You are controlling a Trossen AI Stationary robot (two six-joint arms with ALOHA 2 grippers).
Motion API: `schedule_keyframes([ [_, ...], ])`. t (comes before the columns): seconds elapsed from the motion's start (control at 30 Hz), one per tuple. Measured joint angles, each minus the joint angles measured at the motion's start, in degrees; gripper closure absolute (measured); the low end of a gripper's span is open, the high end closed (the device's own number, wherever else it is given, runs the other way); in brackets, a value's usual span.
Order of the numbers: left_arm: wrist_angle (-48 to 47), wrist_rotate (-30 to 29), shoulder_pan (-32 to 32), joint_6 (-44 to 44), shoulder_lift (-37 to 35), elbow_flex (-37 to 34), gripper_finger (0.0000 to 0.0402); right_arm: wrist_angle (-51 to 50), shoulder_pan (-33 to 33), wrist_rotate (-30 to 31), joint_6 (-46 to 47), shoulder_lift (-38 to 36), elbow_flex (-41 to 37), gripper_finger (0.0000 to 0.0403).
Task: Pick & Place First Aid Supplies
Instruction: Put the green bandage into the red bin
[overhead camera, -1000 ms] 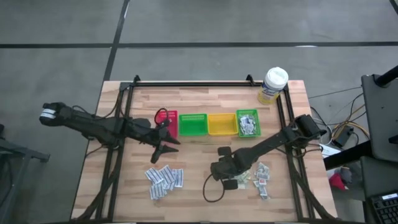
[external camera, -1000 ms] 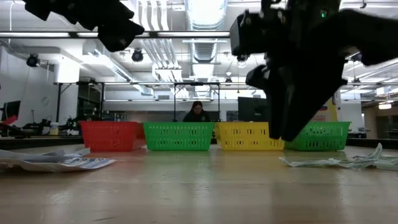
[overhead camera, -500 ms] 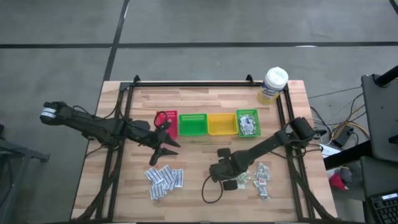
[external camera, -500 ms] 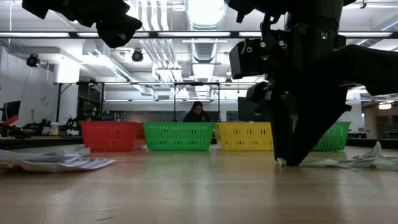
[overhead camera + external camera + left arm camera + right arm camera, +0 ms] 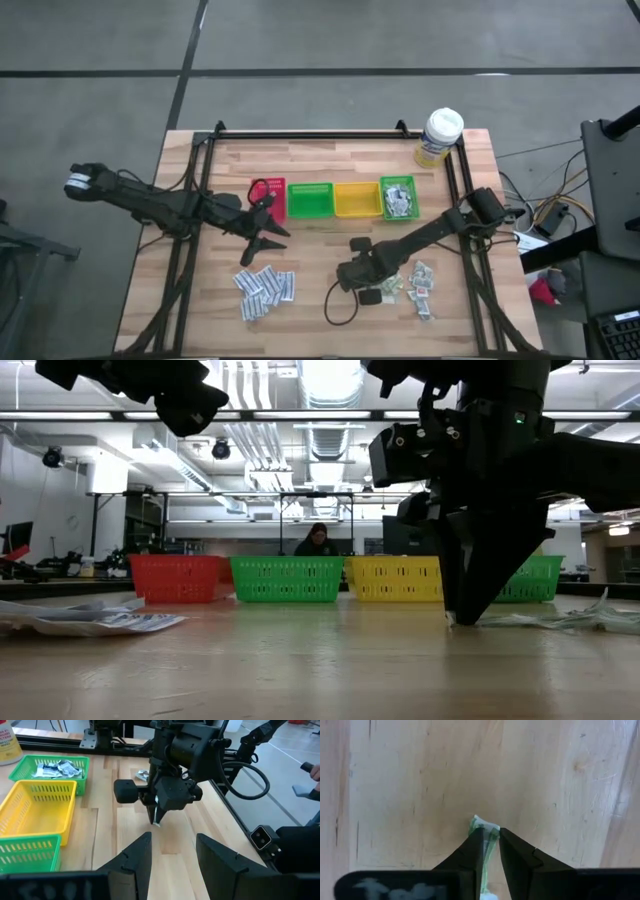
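Overhead looks straight down, low camera level (both share bins [image 5: 340, 199]), wrists close.

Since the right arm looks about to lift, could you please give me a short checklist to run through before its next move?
1. Pale green sachet sits between the right gripper fingers: ok.
2. Grip fully closed and firm: cannot tell; a narrow gap shows on either side of the sachet.
3. Only one sachet caught: cannot tell; the pile of sachets lies right beside the gripper.
4. Left gripper out of the way: ok, open and hovering near the red bin.
5. Yellow bin and green bin empty, ready to receive: ok.
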Motion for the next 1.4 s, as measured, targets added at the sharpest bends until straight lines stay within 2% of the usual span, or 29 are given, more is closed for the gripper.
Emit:
schedule_keyframes([
  [0.4, 0.0, 0.0, 0.0, 0.0, 0.0, -0.1, 0.0255, -0.2, -0.1, 0.0, -0.4, -0.2, 2.1, 0.0391],
  [0.83, 1.4, 0.0, 0.0, -3.4, 0.0, -5.2, 0.0255, -0.3, -0.1, 0.7, -0.9, -0.4, 9.5, 0.0394],
  [0.97, 6.9, 0.0, 0.0, -4.2, 0.1, -8.3, 0.0255, 0.0, -0.1, 5.7, -0.9, -0.4, 12.6, 0.0394],
  [1.13, 14.2, 0.0, -0.2, -4.7, 0.2, -11.9, 0.0255, 1.2, -0.1, 16.2, -0.8, -0.5, 16.0, 0.0394],
  [1.4, 25.4, -0.2, -1.0, -4.0, 0.5, -16.6, 0.0255, 14.7, -0.1, 31.1, -4.0, -0.5, 17.0, 0.0394],
])
